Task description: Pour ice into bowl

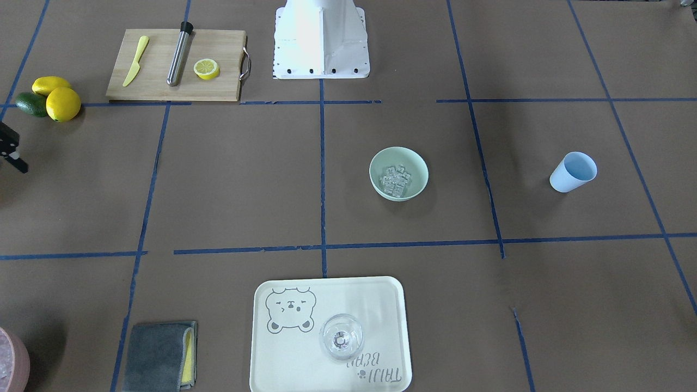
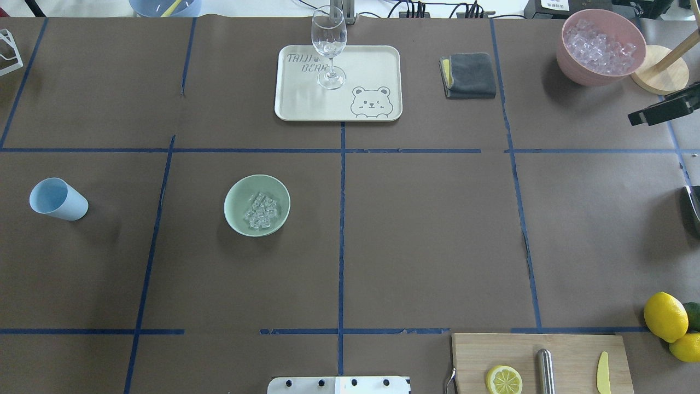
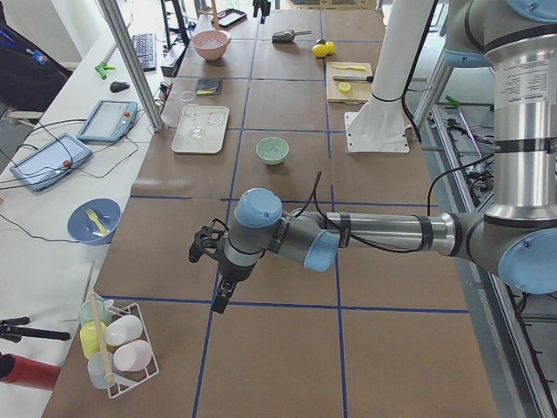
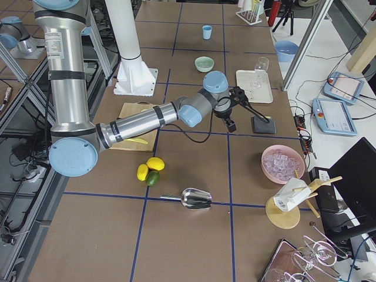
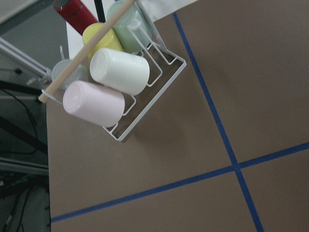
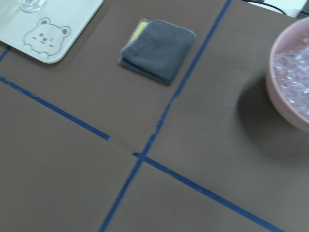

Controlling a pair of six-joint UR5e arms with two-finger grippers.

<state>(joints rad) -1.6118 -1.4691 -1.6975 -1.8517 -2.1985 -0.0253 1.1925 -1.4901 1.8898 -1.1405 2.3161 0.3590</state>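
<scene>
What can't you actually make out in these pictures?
Left end effector: seen only in the exterior left view, small and dark, so open or shut is unclear.
Right end effector: cut off by the overhead view's right edge; jaw state unclear.
Ice in the bowl: cubes too small and clear to count.
Pink container: mostly cut off by the front view's corner.

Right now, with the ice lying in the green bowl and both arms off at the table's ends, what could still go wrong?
1. The left gripper hangs near the wire rack of cups; a careless swing might catch it.
2. The right gripper is near the pink container of ice; on its way back it might knock it.
3. The light blue cup stands free on the left side; a passing arm could tip it.
</scene>
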